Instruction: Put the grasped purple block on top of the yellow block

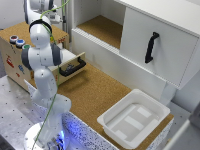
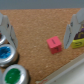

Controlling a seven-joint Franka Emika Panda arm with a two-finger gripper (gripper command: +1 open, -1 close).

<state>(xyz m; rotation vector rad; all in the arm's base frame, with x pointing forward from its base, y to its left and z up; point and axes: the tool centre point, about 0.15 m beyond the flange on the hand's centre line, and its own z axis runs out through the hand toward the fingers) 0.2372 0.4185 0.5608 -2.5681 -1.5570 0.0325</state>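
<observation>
In the wrist view my gripper [image 2: 40, 36] is open, its two fingers [image 2: 6, 29] standing wide apart over a cork surface. A small block [image 2: 53, 44], pink-red here, lies on the cork between the fingers, nearer one of them. Neither finger touches it. A yellow block [image 2: 76, 44] shows partly behind the right finger [image 2: 75, 30]. In the exterior view the arm [image 1: 41, 55] reaches up over the wooden box [image 1: 30, 31], and the hand itself is hard to make out there.
Round blue [image 2: 5, 54] and green [image 2: 16, 76] buttons sit by the blocks and also show on the box corner [image 1: 19, 42]. An open drawer [image 1: 72, 66] with a black handle juts from the box. A white bin [image 1: 134, 117] and a white cabinet [image 1: 155, 40] stand at the exterior view's right.
</observation>
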